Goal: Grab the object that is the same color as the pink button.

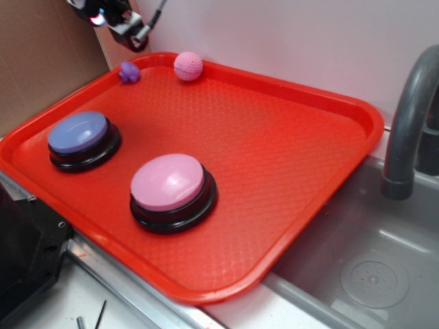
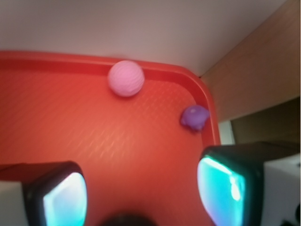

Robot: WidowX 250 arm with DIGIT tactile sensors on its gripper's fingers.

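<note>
A small pink knitted-looking ball (image 1: 188, 66) (image 2: 125, 78) rests against the far rim of the red tray (image 1: 295, 171). The large pink domed button (image 1: 169, 184) on its black base stands near the tray's front. My gripper (image 1: 127, 24) (image 2: 141, 188) hangs at the top left of the exterior view, above the tray's far left corner and apart from the ball. Its jaws stand wide open with only bare tray between them. In the wrist view the ball lies ahead of the fingers, slightly left of centre.
A small purple toy figure (image 1: 129, 72) (image 2: 194, 117) sits in the tray's far left corner. A blue-lilac domed button (image 1: 79, 137) stands at the tray's left. A grey sink (image 1: 370, 274) with a faucet (image 1: 411, 123) lies to the right. A white wall runs behind.
</note>
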